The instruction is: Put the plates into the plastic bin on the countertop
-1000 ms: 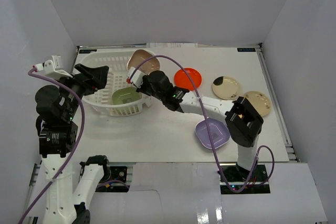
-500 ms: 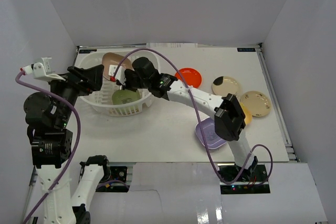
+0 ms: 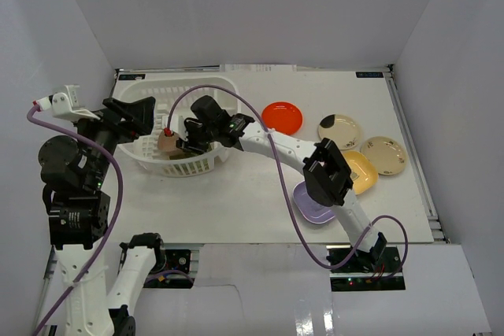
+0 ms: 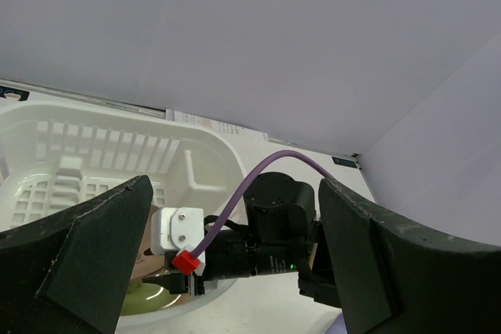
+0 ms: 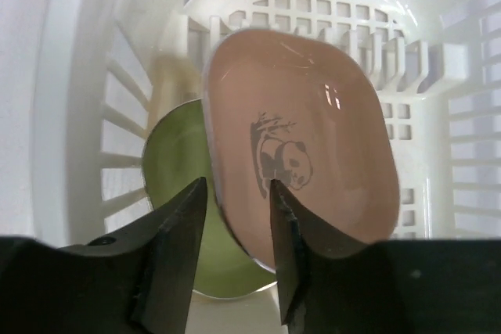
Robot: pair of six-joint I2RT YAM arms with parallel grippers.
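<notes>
The white plastic bin [image 3: 150,92] stands at the back left of the countertop [image 3: 236,190]. My right gripper [image 3: 176,147] reaches down into it. In the right wrist view a brown plate [image 5: 313,146] with a panda print leans over a green plate [image 5: 172,185] on the bin's ribbed base [image 5: 438,76]. The right gripper [image 5: 237,182] is open: the brown plate's rim lies between its fingers, with a gap on the left side. My left gripper [image 3: 146,116] hovers wide open and empty at the bin's left rim. Red [image 3: 282,118], cream [image 3: 339,131], beige [image 3: 386,155], yellow [image 3: 361,172] and purple [image 3: 309,204] plates lie on the countertop.
White walls close in the countertop on three sides. The right arm [image 3: 272,143] stretches across the middle from its base at the near right. In the left wrist view the right arm's wrist and purple cable [image 4: 266,170] fill the gap over the bin's near rim [image 4: 196,170].
The right arm swung left and down, carrying the brown plate from above the bin's far rim into the bin. Its jaws have parted. The left arm pulled back slightly, still open.
</notes>
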